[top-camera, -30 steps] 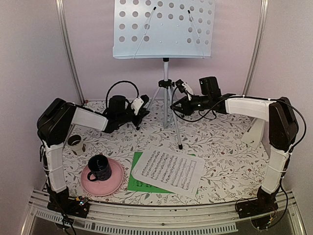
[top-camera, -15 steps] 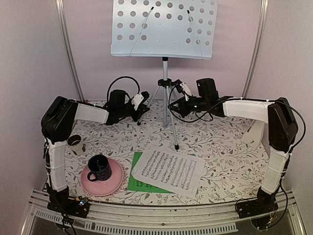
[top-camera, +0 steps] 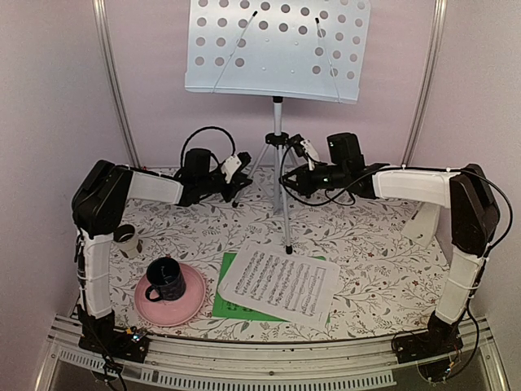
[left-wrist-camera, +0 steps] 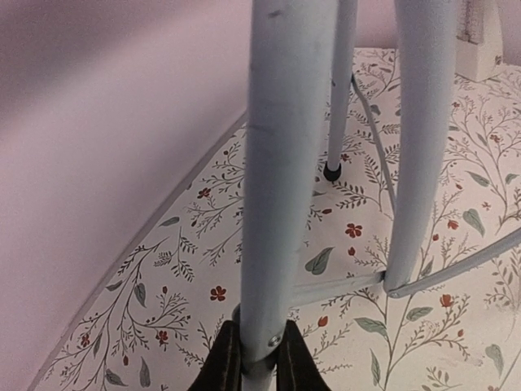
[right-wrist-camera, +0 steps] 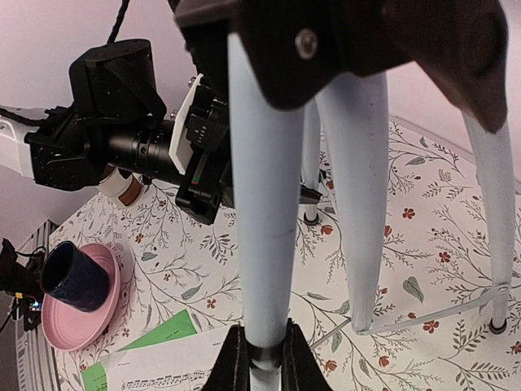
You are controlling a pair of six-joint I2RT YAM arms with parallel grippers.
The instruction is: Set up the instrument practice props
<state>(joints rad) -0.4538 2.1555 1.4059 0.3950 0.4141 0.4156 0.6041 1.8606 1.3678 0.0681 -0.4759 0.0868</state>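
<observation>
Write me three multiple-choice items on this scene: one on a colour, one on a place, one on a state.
1. The sheet lying under the white sheet of music is: A green; B red; C yellow.
2. The dark mug is: A on the white sheet of music; B on the pink plate; C held in the air.
3. The left pincer is: A open over the mug; B shut on the white sheet of music; C shut on a tripod leg.

Key: 1 A, the green sheet shows past its left edge. 2 B, the plate's rim rings the mug. 3 C, the left wrist view shows both fingers pressed to the leg.
</observation>
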